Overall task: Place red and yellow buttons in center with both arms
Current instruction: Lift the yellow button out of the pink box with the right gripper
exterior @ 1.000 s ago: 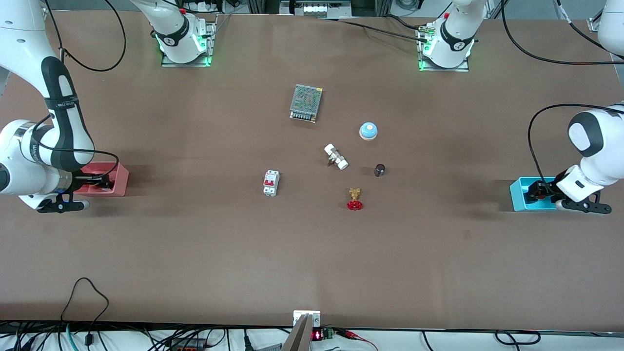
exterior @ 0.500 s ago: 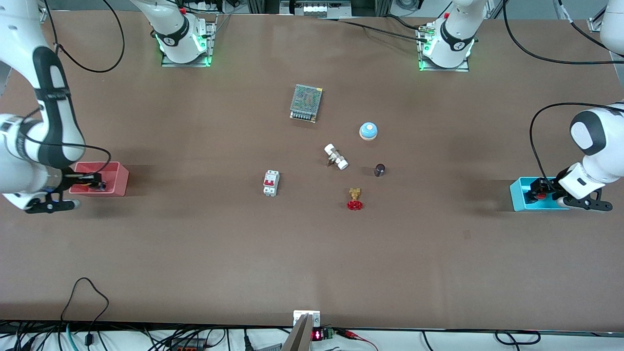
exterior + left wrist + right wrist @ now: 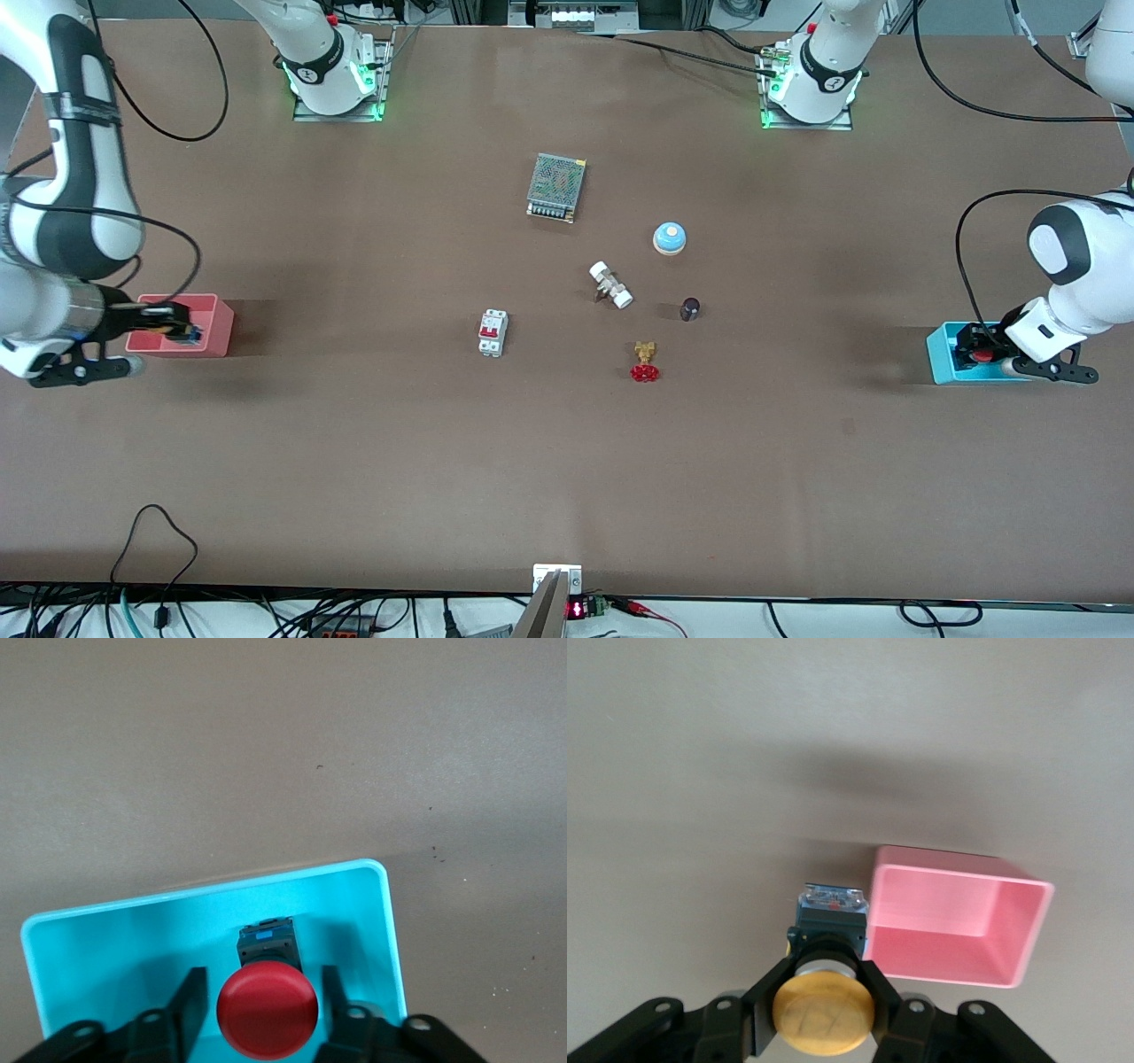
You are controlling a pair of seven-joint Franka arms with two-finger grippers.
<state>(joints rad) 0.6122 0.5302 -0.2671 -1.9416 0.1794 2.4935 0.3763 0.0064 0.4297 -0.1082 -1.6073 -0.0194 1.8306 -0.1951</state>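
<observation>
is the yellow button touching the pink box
Apart. The right wrist view shows the yellow button clamped in the right gripper, lifted above the pink box.

Left gripper (image 3: 267, 1014) clamps the red button (image 3: 267, 1008) above the blue box (image 3: 106, 948); brown tabletop (image 3: 266, 744) surrounds.

A wide matte brown table (image 3: 354, 461) has black cables (image 3: 266, 611) tangled along its near edge.

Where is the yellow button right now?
The yellow button is held in the right gripper, above the pink box at the right arm's end of the table.
</observation>
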